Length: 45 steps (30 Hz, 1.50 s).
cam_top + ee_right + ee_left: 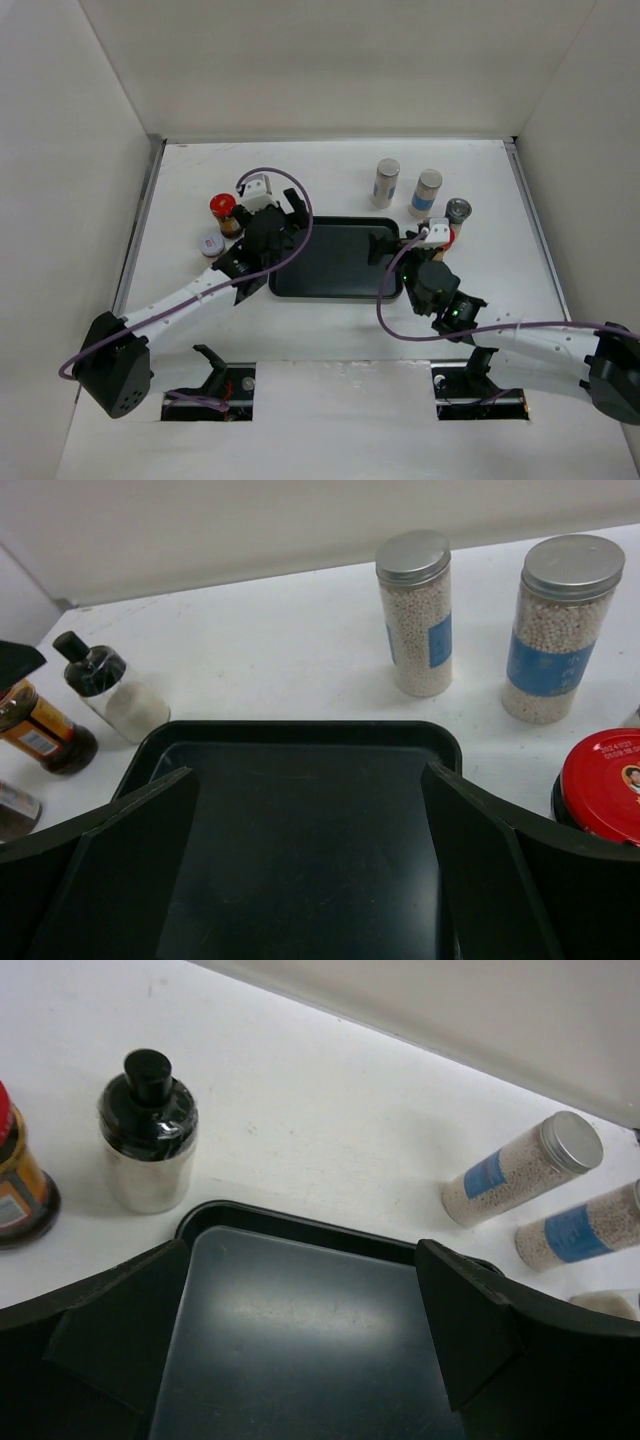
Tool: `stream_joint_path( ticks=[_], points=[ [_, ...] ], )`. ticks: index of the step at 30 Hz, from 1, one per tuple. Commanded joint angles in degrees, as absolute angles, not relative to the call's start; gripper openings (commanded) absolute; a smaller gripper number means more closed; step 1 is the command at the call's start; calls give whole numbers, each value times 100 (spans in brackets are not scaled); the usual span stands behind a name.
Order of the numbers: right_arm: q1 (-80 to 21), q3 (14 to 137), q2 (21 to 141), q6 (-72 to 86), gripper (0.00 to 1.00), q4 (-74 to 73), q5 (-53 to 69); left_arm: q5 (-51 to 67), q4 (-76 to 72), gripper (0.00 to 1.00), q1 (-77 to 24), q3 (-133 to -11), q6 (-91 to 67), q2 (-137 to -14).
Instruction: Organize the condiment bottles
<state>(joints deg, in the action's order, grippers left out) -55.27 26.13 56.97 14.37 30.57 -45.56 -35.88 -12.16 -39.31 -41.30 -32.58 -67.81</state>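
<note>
The black-capped bottle [148,1130] stands just beyond the tray's far left corner; it also shows in the right wrist view [110,685]. A red-lidded brown jar [223,212] and a white-lidded jar [211,243] stand left of the tray. Two white cylinders with blue labels [386,182] [425,192] stand behind the tray. A silver-lidded jar [458,212] and a second red-lidded jar [603,785] are at its right. My left gripper [292,212] is open and empty over the tray's left part. My right gripper [380,250] is open and empty over its right part.
The black rectangular tray [335,290] lies in the middle of the white table with nothing in it. White walls close in the table on the left, back and right.
</note>
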Motion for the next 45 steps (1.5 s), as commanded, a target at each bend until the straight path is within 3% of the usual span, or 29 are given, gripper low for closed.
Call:
stream_joint_path(
  ticks=[1, 8, 9, 10, 12, 13, 14, 15, 16, 18, 21, 24, 29, 45],
  points=[
    [-5585, 2619, 5766, 1634, 100, 3428, -4289, -3972, -1020, 100, -3802, -4569, -2814, -6609],
    [-5585, 2514, 5652, 1793, 100, 3454, -4096, -4263, -1318, 100, -3626, -4737, -2295, -6635],
    [-5585, 2505, 5634, 1793, 96, 3463, -4070, -4254, -1310, 100, -3591, -4781, -2216, -6671],
    [-5585, 2487, 5608, 1819, 83, 3472, -4026, -4254, -1310, 100, -3573, -4825, -2119, -6706],
    [-5585, 2496, 5581, 1907, 46, 3428, -3912, -4254, -1362, 100, -3485, -4860, -2022, -6785],
    [-5585, 2505, 5598, 1959, 36, 3419, -3885, -4193, -1371, 100, -3441, -4895, -2013, -6837],
    [-5585, 2522, 5660, 1986, 30, 3402, -3850, -4105, -1388, 94, -3406, -4939, -1978, -6907],
    [-5559, 2540, 5721, 1995, 29, 3358, -3815, -4017, -1415, 74, -3345, -5000, -1925, -7013],
    [-5533, 2557, 5774, 2013, 30, 3305, -3788, -3973, -1415, 56, -3292, -5071, -1873, -7118],
    [-5480, 2566, 5809, 2109, 41, 3252, -3788, -3929, -1354, 49, -3178, -5203, -1811, -7312],
    [-5471, 2540, 5775, 2136, 66, 3287, -3692, -3902, -1354, 61, -3011, -5343, -1802, -7558],
    [-5296, 2496, 5801, 2206, 79, 3340, -3656, -3728, -1161, 74, -2817, -5746, -1741, -7979],
    [-5269, 2540, 5862, 2303, 85, 3243, -3393, -3753, -932, 82, -2667, -6108, -1758, -8481],
    [-5128, 2549, 5950, 2373, 89, 3217, -3296, -3727, -1107, 80, -2386, -6310, -1934, -9755]
  ],
)
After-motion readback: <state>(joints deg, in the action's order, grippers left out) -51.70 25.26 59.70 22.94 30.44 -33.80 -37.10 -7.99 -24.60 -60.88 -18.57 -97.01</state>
